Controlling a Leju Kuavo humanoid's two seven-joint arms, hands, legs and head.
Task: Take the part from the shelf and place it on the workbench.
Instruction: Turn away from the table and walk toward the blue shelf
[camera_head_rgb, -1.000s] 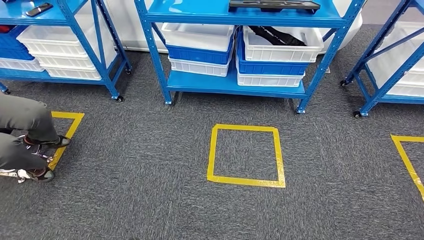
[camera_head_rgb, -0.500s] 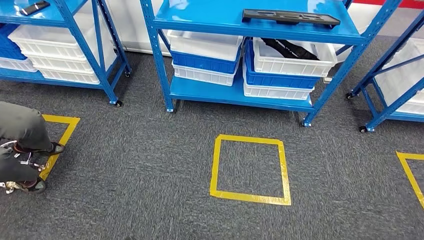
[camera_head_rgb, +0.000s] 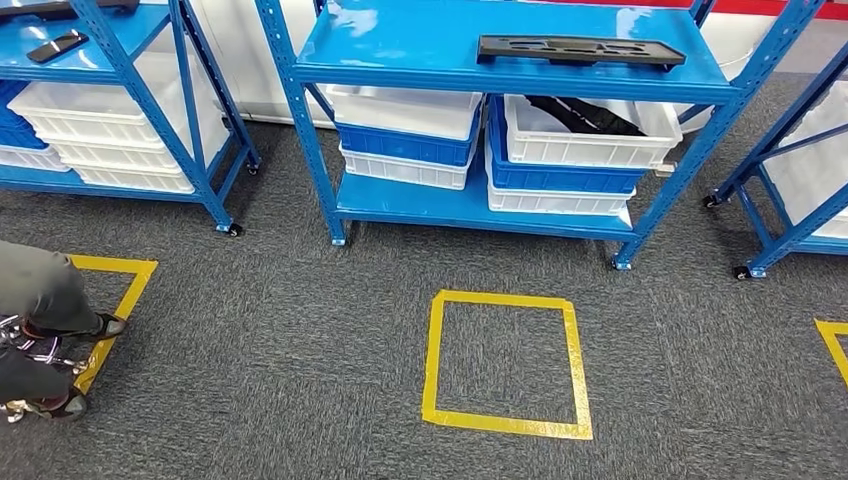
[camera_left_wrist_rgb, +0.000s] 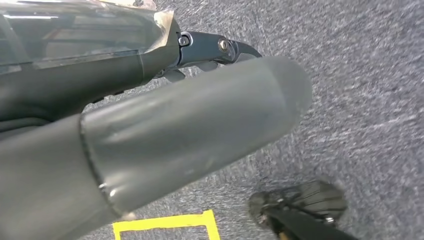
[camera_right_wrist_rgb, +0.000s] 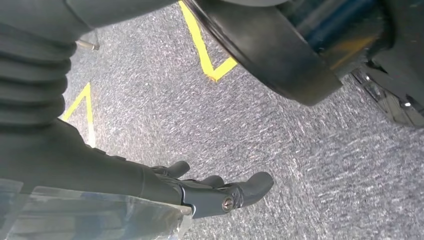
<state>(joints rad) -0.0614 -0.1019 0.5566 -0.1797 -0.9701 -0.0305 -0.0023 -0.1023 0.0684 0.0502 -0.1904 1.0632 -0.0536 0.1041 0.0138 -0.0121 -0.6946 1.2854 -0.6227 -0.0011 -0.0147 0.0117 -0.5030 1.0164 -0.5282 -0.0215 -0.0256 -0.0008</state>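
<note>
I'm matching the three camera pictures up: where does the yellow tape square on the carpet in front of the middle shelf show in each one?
Head view: the yellow tape square lies on the grey carpet below the middle blue shelf.
Left wrist view: a yellow tape corner shows beyond the left hand; which square, cannot tell.
Right wrist view: yellow tape lines beyond the right hand; same doubt.
Shared landmark: the grey carpet.
</note>
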